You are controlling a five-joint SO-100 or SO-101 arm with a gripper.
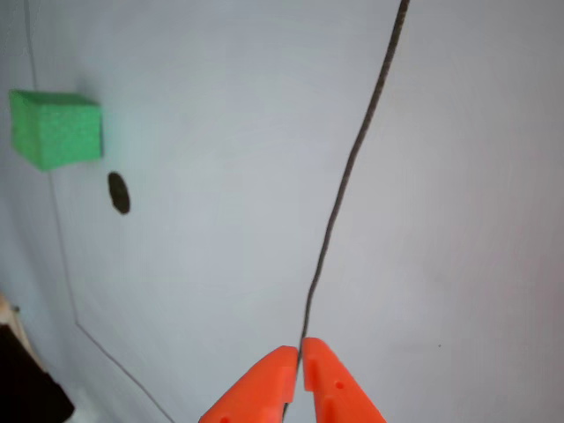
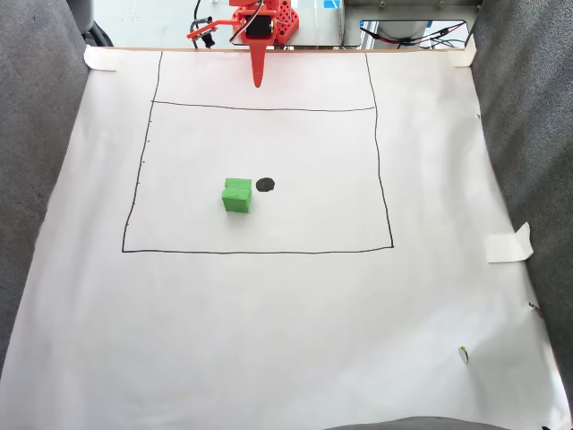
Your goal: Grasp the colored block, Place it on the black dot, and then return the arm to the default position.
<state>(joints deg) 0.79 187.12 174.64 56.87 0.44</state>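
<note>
The bright green colored block [image 2: 237, 194] sits on the white paper inside the drawn rectangle, just left of the black dot [image 2: 265, 184] and not covering it. In the other view the block [image 1: 56, 129] lies at the upper left, with the black dot [image 1: 119, 192] just below and right of it. The orange arm [image 2: 260, 25] is folded at the far edge of the sheet, its gripper [image 2: 258, 79] pointing down toward the paper, far from the block. Seen close in the other view, the gripper [image 1: 300, 352] has its two orange fingertips together with nothing between them.
A thin black line [image 1: 352, 159] runs across the paper above the fingertips. Grey fabric [image 2: 36, 134] borders the white sheet on both sides. A curled tape tab [image 2: 508, 244] sits at the right edge. Cables and equipment [image 2: 403, 31] lie behind the arm.
</note>
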